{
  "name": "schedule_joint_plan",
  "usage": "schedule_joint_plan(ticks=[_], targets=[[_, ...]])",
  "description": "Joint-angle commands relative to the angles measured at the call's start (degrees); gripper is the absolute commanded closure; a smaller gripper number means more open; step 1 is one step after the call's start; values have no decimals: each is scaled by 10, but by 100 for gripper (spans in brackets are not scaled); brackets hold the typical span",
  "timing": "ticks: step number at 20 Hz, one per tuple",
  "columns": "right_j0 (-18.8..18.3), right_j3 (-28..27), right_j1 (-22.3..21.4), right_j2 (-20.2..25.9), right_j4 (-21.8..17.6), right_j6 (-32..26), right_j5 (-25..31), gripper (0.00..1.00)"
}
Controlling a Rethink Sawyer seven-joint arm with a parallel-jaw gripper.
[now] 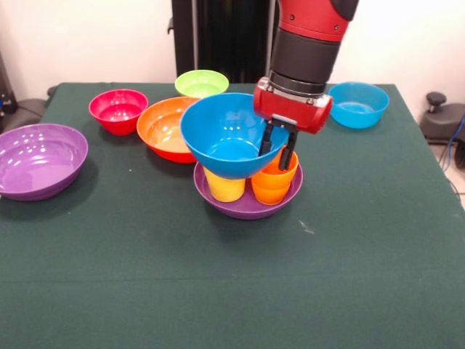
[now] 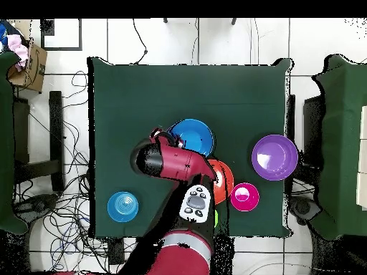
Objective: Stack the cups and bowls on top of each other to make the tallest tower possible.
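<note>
Bright even light, soft shadows, glare on purple bowl [image 1: 40, 156].

Green table [image 1: 218, 291]: six bowls [image 1: 40, 160] resting directly.

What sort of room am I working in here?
Probably a robotics lab, not a kitchen: the bowls sit on a table covered in green cloth, loose cables trail over the tiled floor, and the gripper hangs from a pedestal-mounted arm.
</note>
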Motion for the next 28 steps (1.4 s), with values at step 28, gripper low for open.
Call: schedule_joint_plan(ticks=[28], targets=[[3, 90, 29, 68, -38, 43, 43, 100]])
